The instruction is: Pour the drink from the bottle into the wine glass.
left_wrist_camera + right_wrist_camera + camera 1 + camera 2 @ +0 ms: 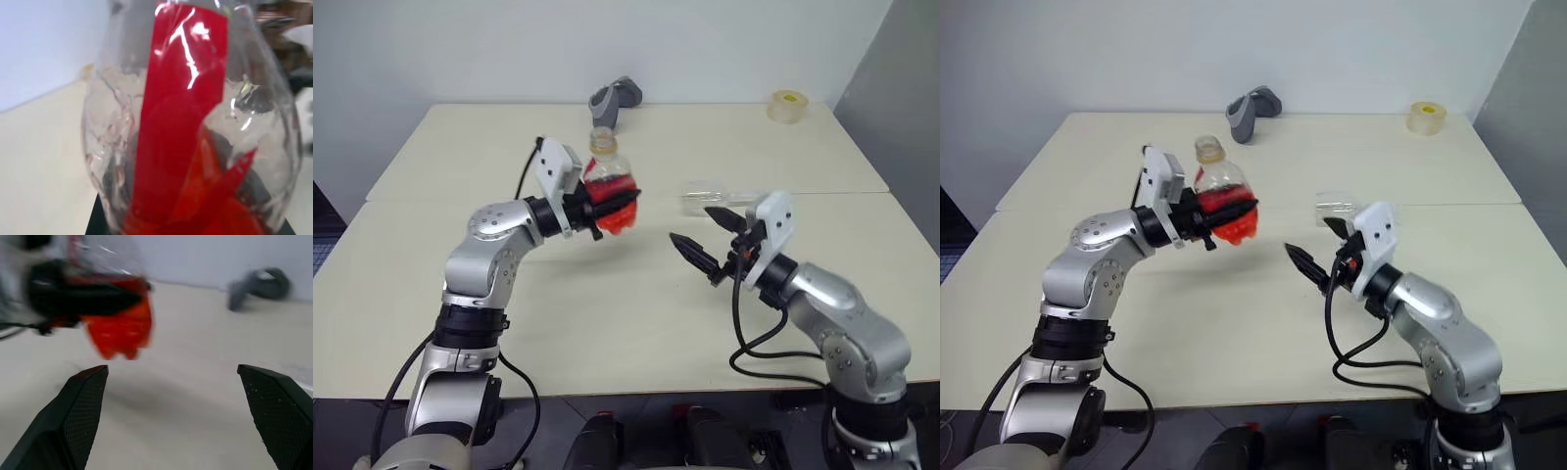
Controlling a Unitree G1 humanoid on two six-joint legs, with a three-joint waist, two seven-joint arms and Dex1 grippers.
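Observation:
My left gripper (619, 203) is shut on the bottle (604, 168), holding it upright in the air above the table's middle. The clear bottle holds the red-orange drink (618, 221) in its lower part and has a pale yellowish neck on top. In the left wrist view the bottle (195, 122) sits close up with its red label. My right gripper (691, 224) hangs open to the right of the bottle, empty, pointing toward it. In the right wrist view the bottle's red bottom (122, 330) floats ahead of the fingers (83, 406). The wine glass (710, 197) shows faintly on the table behind my right gripper; I cannot tell whether it stands upright.
A grey curved object (612, 101) lies at the back edge of the cream table (607, 323). A roll of tape (788, 105) sits at the far right corner. A seam runs across the table on the right side.

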